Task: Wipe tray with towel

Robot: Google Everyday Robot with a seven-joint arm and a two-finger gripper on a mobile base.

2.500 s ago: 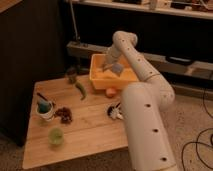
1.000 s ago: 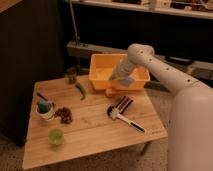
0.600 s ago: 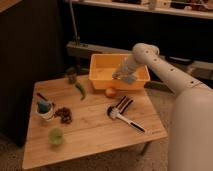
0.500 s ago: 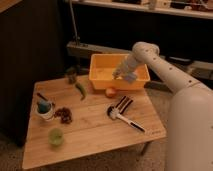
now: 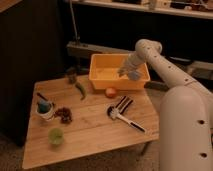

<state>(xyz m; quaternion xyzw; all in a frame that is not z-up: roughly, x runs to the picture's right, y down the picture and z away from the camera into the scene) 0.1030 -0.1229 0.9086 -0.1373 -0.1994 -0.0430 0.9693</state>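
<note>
The yellow-orange tray (image 5: pixel 114 84) stands at the back right of the wooden table (image 5: pixel 90 135). My white arm comes in from the right and reaches over it. My gripper (image 5: pixel 127 72) is above the tray near its middle, shut on the small grey-blue towel (image 5: pixel 134 75). The towel is above the tray, a little right of the middle. The left part of the tray floor is bare.
An orange fruit (image 5: pixel 110 92) lies just in front of the tray. A striped brush and a dark-handled tool (image 5: pixel 122 111) lie right of centre. A white cup (image 5: pixel 45 110), a green cup (image 5: pixel 56 136), a green pepper (image 5: pixel 81 90) and a dark cup (image 5: pixel 71 76) stand on the left.
The gripper with the towel has moved from the tray's left-middle across to about its middle. Over the last half second it shifted only slightly.
</note>
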